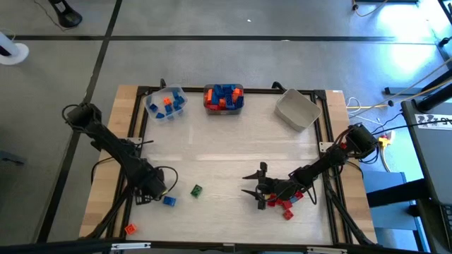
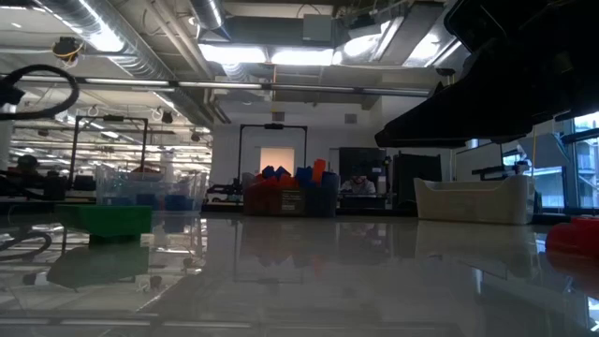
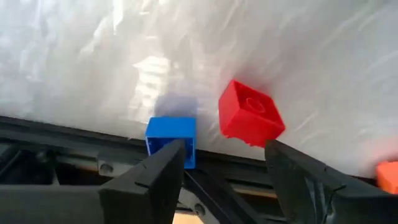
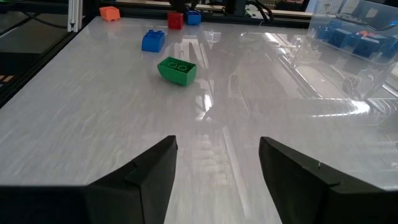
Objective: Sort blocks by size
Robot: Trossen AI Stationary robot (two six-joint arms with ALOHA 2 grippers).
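The bench (image 1: 212,141) has a shiny white top with a black frame around it. Three bins sit along its far edge. A clear bin (image 1: 166,104) near the far left corner holds a few blue and orange blocks. A bin in the middle (image 1: 224,98) is packed full of blue, orange and red blocks. A grey bin (image 1: 296,110) near the far right corner looks bare inside.

The left gripper (image 1: 143,189) is low over the bench, close to the left edge and toward the near side. Its two dark fingers (image 3: 155,180) stand apart and hold nothing. In the left wrist view a red block (image 3: 250,114) and a small blue block (image 3: 171,137) sit just past the fingers, next to the black frame.

Another blue block (image 1: 169,201) lies just beside the left gripper. A green block (image 1: 196,190) lies a bit further toward the middle of the bench. An orange block (image 1: 130,229) sits by the near left corner.

The right gripper (image 1: 253,181) is a little toward the near side, right of the middle. Its fingers are spread wide and point at the green block, with nothing between them. A little heap of red blocks (image 1: 281,205) lies under the right arm, just behind the gripper.
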